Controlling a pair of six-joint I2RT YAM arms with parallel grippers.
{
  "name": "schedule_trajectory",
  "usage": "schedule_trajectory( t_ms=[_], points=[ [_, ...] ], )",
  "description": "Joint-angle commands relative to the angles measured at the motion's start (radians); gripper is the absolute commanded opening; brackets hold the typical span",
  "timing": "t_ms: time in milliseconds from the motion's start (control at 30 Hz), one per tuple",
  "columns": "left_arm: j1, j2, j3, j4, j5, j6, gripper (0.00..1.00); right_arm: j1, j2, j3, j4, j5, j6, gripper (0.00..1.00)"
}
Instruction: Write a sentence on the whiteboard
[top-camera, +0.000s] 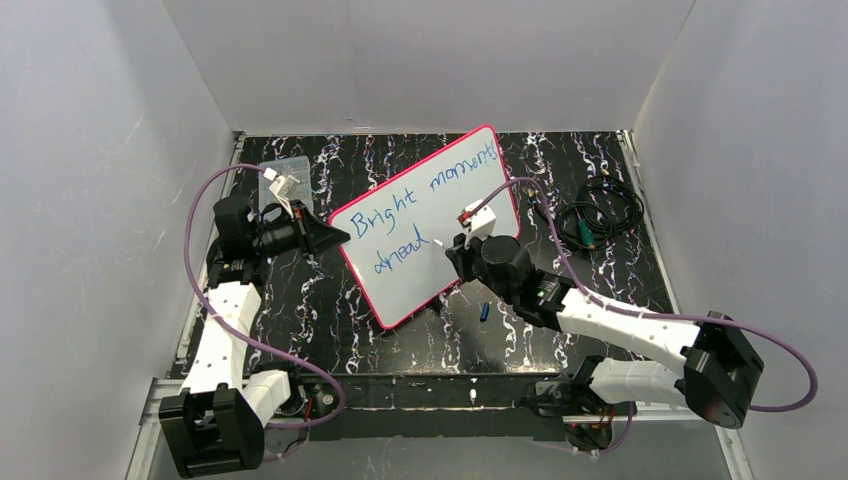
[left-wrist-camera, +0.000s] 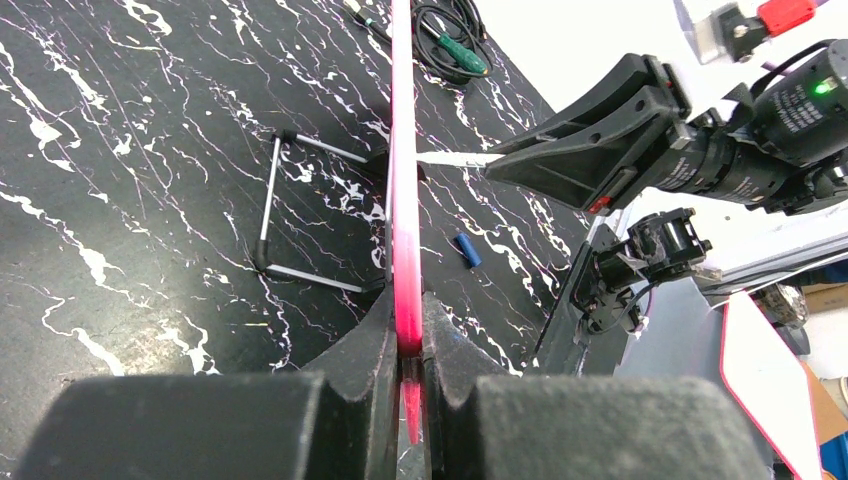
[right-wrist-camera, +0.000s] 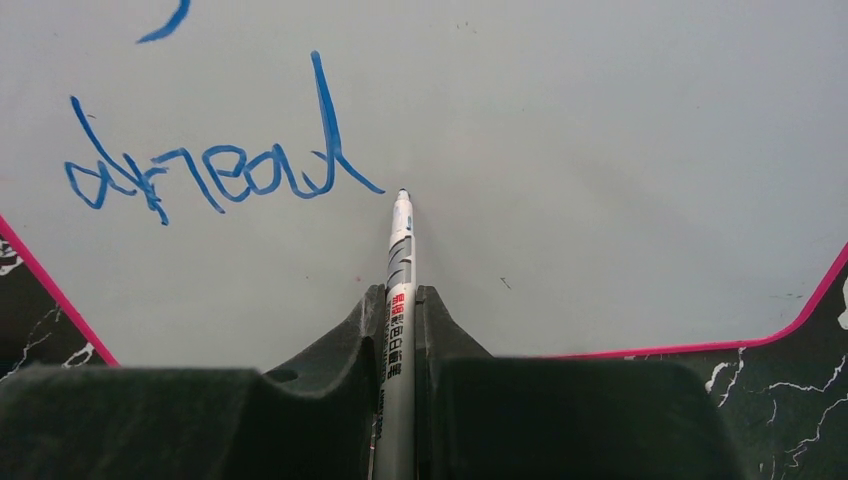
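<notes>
Right gripper (right-wrist-camera: 400, 300) fills the near edge of its wrist view, jaws narrow & pinched on the marker (right-wrist-camera: 401, 250). Its tip sits at the whiteboard (right-wrist-camera: 600, 130), just right of "ahead"; can't tell if it touches. The sentence (top-camera: 380, 215) reads "Bright moments ahead" in 2 lines, so you're prob. at the last stroke or done. The board stands tilted mid-table w/ a wire stand (left-wrist-camera: 268, 215) behind it, and the left gripper (left-wrist-camera: 407, 315) is clamped tight on its pink rim. Hold that firm, b/c a push from the pen could rock the board. If adding a full stop, press lightly, straight in. Then pull straight back w/o dragging, or you'll smear the "d".
</notes>
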Motion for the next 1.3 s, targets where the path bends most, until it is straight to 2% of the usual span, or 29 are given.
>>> schedule_trajectory(
  t_ms=[0, 600, 1267],
  points=[
    [-0.003, -0.03, 0.011, 0.044, 0.034, 0.005, 0.0, -0.002, -0.072, 0.025, 0.027, -0.028, 0.005, 0.01],
    [-0.003, -0.026, 0.013, 0.044, 0.034, 0.006, 0.0, 0.011, 0.002, 0.041, 0.155, -0.12, 0.0, 0.01],
    [-0.003, -0.028, 0.011, 0.044, 0.035, 0.005, 0.0, 0.013, 0.037, 0.051, 0.161, -0.143, -0.008, 0.01]
  ],
)
